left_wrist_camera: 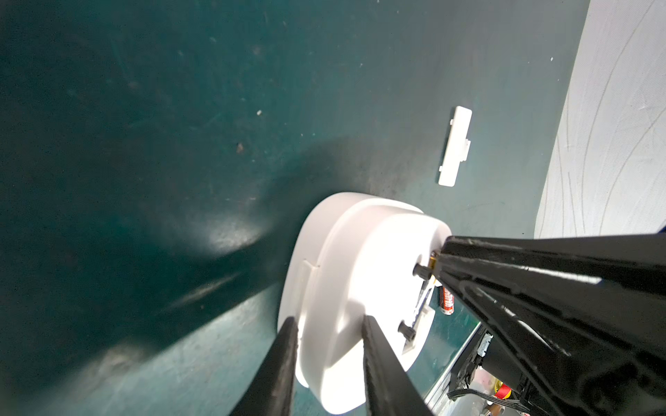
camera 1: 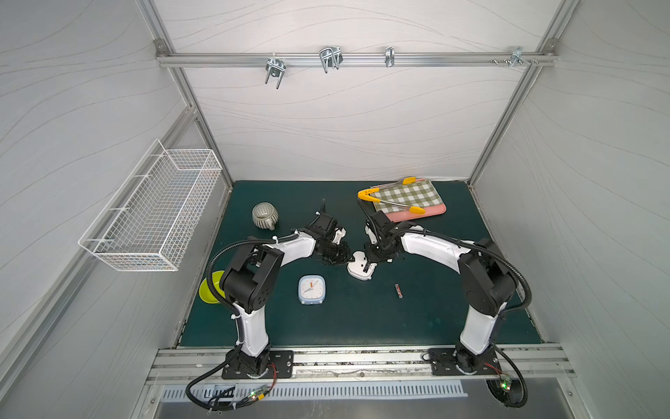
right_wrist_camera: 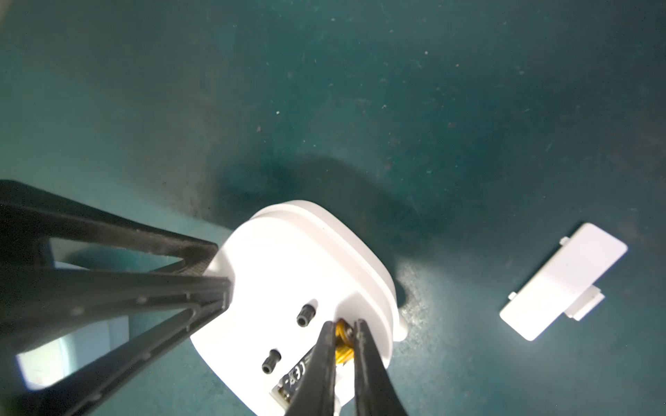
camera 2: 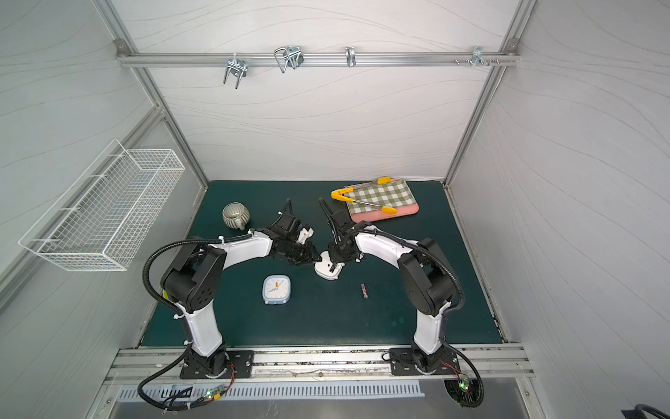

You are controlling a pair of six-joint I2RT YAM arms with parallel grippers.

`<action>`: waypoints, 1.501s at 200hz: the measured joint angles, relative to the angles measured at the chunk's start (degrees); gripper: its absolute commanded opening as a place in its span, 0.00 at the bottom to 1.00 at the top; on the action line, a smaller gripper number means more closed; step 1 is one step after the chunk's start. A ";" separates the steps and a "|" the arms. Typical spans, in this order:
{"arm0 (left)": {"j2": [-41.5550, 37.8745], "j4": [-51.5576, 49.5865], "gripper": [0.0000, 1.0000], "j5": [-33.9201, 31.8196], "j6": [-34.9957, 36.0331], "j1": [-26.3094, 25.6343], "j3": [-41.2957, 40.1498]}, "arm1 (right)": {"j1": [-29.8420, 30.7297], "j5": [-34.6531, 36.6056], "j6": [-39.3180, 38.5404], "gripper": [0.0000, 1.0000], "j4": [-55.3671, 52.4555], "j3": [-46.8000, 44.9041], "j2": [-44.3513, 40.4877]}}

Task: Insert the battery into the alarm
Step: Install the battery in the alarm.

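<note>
Alarm (camera 1: 359,270) back up, L gripper (left_wrist_camera: 328,320) clamped on its rim, R gripper (right_wrist_camera: 344,324) straddling battery (right_wrist_camera: 341,334) in slot, grip unclear

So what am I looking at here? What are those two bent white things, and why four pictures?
Those are two robot arms, bolted at the near edge of a dark green mat. Two pictures look down from overhead; the other two come from small cameras on each arm's wrist. The left end effector, the pincer at the arm's tip, grips the rim of a white alarm clock lying face down. The right end effector has a gold battery between its fingers at the clock's open compartment; whether it pinches it, I cannot tell. Loose on the mat: a white plastic battery cover, a red-and-black spare battery, a pale blue square clock, a grey ribbed mug and a lime-green bowl.
</note>
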 measured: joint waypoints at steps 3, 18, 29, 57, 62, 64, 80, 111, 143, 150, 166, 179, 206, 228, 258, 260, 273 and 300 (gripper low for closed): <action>0.00 0.00 0.32 0.00 0.00 0.00 0.00 | 0.00 0.00 0.00 0.13 0.00 0.00 0.00; 0.00 0.00 0.32 0.00 0.00 -0.02 0.00 | 0.00 0.04 0.00 0.11 -0.04 0.00 0.00; 0.00 -0.02 0.32 0.00 0.00 0.00 0.00 | 0.00 0.07 -0.04 0.09 -0.02 0.00 0.00; 0.00 0.00 0.32 0.00 0.00 0.00 0.00 | 0.02 0.20 -0.26 0.04 0.02 0.11 -0.09; 0.00 0.00 0.32 0.00 0.00 -0.02 0.00 | 0.04 0.24 -0.33 0.03 0.00 0.11 -0.09; 0.00 0.00 0.32 0.00 0.00 0.00 0.00 | 0.04 0.26 -0.31 0.03 0.00 0.11 -0.09; 0.00 0.00 0.32 0.00 0.00 0.00 0.00 | 0.13 0.42 -0.39 0.04 -0.02 0.11 -0.09; 0.00 0.00 0.32 0.00 0.00 0.00 0.00 | 0.31 0.79 -0.39 0.04 -0.07 0.11 -0.09; 0.00 0.00 0.32 0.00 0.00 0.00 0.00 | 0.31 0.76 -0.35 0.01 -0.31 0.11 -0.09; 0.00 0.00 0.32 0.00 0.00 -0.02 0.00 | 0.33 0.76 -0.28 0.00 -0.33 0.09 -0.09; 0.00 -0.02 0.32 0.00 -0.02 0.00 0.00 | 0.35 0.55 0.44 0.00 0.28 -0.83 -0.31; 0.02 -0.02 0.32 0.02 -0.04 0.00 0.00 | 0.57 -0.72 1.40 0.00 1.46 -2.49 -0.76; 0.04 -0.02 0.32 0.04 -0.04 0.02 0.00 | 2.14 -3.78 4.04 0.00 4.74 -6.43 -2.64; 0.04 -0.04 0.32 0.02 -0.04 0.02 0.02 | 2.08 -4.90 5.25 0.00 6.08 -7.45 -3.15; 0.04 -0.04 0.31 0.02 -0.02 0.02 0.02 | 2.08 -4.90 5.11 0.06 5.66 -6.47 -3.30; 0.04 -0.04 0.32 0.02 -0.02 0.02 0.02 | 2.10 -4.87 5.09 0.07 5.57 -6.43 -3.30; 0.04 -0.04 0.31 0.02 -0.02 0.02 0.04 | 2.12 -4.70 4.66 0.15 4.39 -5.75 -3.30; 0.04 -0.04 0.32 0.02 -0.02 0.02 0.04 | 1.70 -3.58 4.28 0.32 3.74 -5.99 -5.07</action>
